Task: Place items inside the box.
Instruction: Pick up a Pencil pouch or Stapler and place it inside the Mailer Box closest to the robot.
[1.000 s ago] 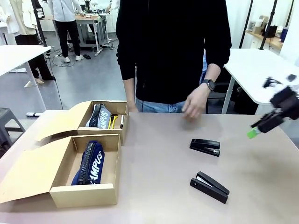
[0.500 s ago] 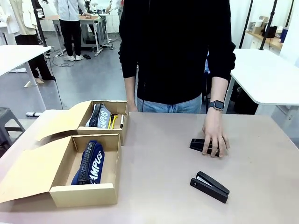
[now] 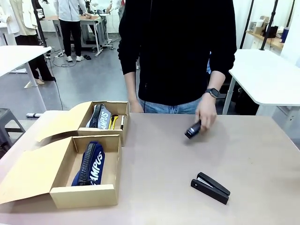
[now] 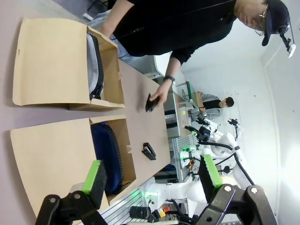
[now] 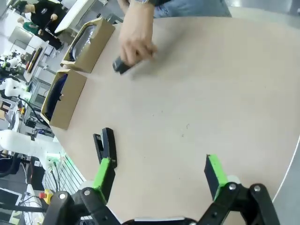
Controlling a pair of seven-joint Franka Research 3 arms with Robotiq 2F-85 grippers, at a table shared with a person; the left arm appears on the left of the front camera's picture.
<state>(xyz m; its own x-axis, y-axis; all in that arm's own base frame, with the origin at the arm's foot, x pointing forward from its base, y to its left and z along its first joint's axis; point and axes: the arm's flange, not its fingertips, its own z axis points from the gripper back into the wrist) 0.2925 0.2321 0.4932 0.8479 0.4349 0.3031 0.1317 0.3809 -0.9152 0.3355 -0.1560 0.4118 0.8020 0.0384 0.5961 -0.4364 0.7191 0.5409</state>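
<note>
Two open cardboard boxes stand at the table's left. The near box (image 3: pixel 84 196) holds a navy "CAMPUS" pouch (image 3: pixel 89 164). In the far box (image 3: pixel 125 123) lie a grey pouch (image 3: pixel 99 116), a yellow utility knife (image 3: pixel 113 122) and a pen (image 3: pixel 122 123). A person's hand (image 3: pixel 206 112) holds one black stapler (image 3: pixel 192 130) just above the table. The other stapler (image 3: pixel 210 187) lies at the front right. My left gripper (image 4: pixel 152 176) is open, high up, off to the side of the boxes. My right gripper (image 5: pixel 159 172) is open over the table's right end, with the lying stapler (image 5: pixel 105 146) beyond its left finger.
The person stands at the far edge, in a black top. The brown tabletop (image 3: pixel 164 168) between boxes and staplers is bare. The boxes' lids (image 3: pixel 28 171) lie spread to the left. A white table (image 3: pixel 267 70) stands behind at the right.
The person's hand came down on the far stapler, picked it up and carried it slightly left and farther back. My right gripper, seen at the right edge a second ago, has left the front view.
</note>
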